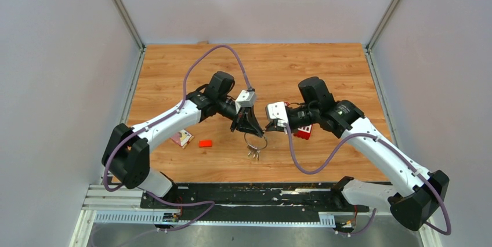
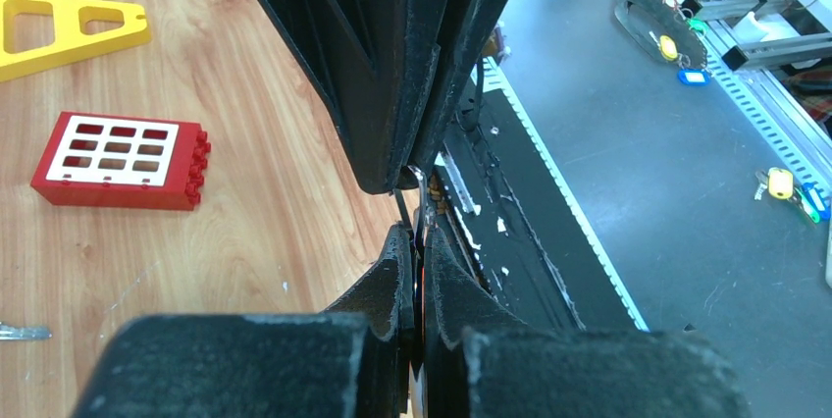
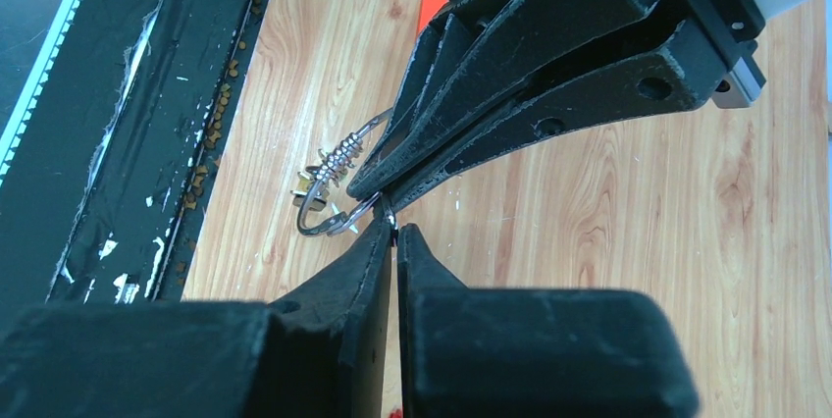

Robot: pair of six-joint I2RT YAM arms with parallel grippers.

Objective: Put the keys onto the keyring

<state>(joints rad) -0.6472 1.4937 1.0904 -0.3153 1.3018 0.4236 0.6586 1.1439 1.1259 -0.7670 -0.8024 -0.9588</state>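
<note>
The keyring [image 1: 256, 140] is a thin silver wire ring between the two gripper tips. Several keys [image 1: 253, 153] are strung on it and hang low towards the table. They look like a silver stack [image 3: 338, 160] in the right wrist view, on the ring [image 3: 321, 219]. My left gripper [image 1: 250, 127] is shut on the ring's wire [image 2: 420, 204], seen close in the left wrist view [image 2: 420, 243]. My right gripper [image 1: 271, 126] is shut, tips [image 3: 394, 233] against the left fingers [image 3: 510, 94], pinching a thin silver bit where the wire ends. One loose key [image 2: 20, 332] lies on the wood.
A red block with white squares [image 2: 118, 161] lies under my right arm [image 1: 303, 133]. A yellow plastic piece [image 2: 69, 30] is beyond it. A small red block [image 1: 205, 143] and a pink card [image 1: 182, 138] lie to the left. The black table edge [image 3: 128, 114] is close. More keys [image 2: 782, 185] lie off the table.
</note>
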